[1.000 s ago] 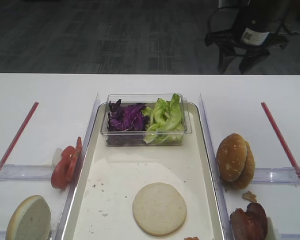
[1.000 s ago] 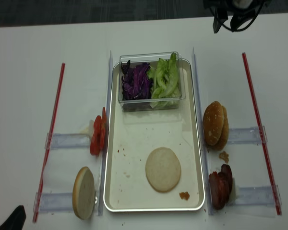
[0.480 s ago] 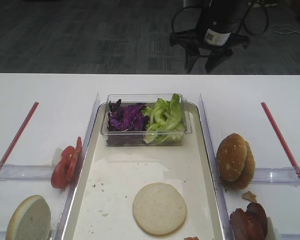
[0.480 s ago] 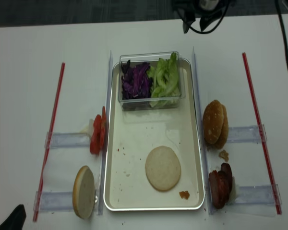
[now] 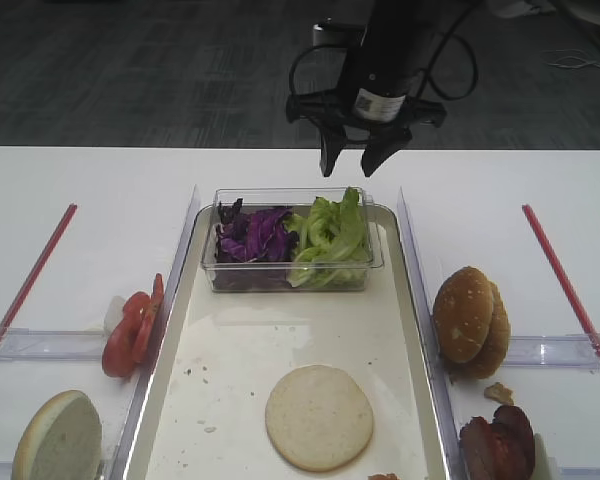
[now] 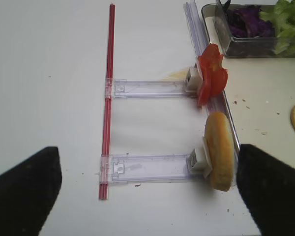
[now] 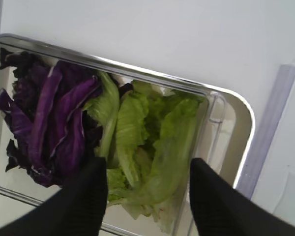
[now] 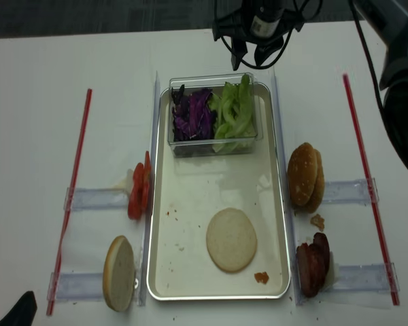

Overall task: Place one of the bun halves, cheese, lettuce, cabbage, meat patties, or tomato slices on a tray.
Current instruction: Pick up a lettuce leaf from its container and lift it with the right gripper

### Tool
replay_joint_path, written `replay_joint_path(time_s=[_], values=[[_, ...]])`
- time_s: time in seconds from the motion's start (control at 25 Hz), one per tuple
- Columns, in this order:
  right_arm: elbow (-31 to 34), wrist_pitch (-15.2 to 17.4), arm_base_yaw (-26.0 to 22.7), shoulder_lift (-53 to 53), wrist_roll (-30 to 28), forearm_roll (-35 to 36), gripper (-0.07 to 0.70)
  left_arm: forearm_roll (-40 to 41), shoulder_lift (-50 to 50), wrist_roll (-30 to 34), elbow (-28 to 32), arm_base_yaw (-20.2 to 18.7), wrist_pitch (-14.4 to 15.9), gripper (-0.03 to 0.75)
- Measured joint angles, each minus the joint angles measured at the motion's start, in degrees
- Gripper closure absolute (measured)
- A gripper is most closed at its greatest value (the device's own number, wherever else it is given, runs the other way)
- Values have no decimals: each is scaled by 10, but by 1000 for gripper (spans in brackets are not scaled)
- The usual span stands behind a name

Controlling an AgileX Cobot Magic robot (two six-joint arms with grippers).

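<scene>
My right gripper (image 7: pixel 146 189): jaws parted, holding nothing | lettuce (image 7: pixel 155 147) in clear tub (image 7: pixel 217 109) at tray (image 5: pixel 392 262) far end, directly below, leaf running along my view | left arm far.

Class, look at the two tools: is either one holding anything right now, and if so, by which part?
Nothing is held. The right tool hangs open above the lettuce in the clear tub, touching nothing. The left tool is open too, with nothing between its fingers.
</scene>
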Motion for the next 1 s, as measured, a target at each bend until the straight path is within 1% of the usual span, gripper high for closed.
replay_joint_path(time_s=[0.2, 0.32, 0.8, 1.0], values=[[-1, 0, 22, 12, 20, 0, 206, 0, 0, 0, 0, 0, 0, 44], [-1, 0, 30, 12, 31, 0, 219, 0, 0, 0, 0, 0, 0, 44], [0, 0, 31, 26, 50, 1, 226, 0, 0, 0, 0, 0, 0, 44], [38, -2, 31, 31, 52, -2, 226, 0, 0, 0, 0, 0, 0, 44]])
